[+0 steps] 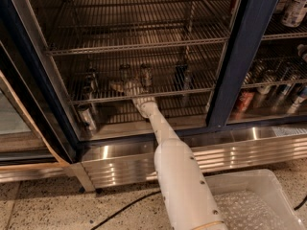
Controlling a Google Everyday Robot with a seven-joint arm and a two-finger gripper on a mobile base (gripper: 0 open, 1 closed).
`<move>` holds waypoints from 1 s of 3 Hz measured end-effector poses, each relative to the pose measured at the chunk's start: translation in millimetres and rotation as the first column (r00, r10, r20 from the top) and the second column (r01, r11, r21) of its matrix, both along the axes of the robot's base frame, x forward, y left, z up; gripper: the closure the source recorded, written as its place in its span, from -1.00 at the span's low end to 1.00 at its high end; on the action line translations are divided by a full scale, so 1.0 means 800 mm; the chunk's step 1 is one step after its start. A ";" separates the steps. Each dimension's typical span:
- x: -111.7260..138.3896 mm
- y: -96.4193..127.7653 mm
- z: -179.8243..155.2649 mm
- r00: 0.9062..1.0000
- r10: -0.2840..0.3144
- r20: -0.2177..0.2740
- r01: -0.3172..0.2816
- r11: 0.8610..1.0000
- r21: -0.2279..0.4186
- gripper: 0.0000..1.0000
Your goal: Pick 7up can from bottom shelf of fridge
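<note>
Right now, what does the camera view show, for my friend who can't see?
A white robot arm reaches into the fridge, its gripper over the bottom shelf near small drink cans. A plastic tub sits on the floor.

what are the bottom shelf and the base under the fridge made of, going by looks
The bottom shelf is thin parallel rods with bright glints, apparently chrome-plated steel wire. The fridge base is a ribbed, shiny sheet with streaky reflections, probably stainless steel. The hand sits behind the shelf's front rail.
</note>
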State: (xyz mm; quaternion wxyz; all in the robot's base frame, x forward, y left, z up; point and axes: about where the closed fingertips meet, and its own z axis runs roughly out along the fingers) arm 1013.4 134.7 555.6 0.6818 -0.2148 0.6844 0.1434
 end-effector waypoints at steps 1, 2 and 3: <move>0.006 0.008 0.005 1.000 0.011 0.007 -0.011 1.000 -0.003 -0.64; 0.011 0.016 0.003 1.000 0.021 0.004 -0.021 1.000 -0.010 -0.64; 0.016 0.015 -0.005 1.000 0.015 -0.007 -0.016 1.000 -0.015 -0.64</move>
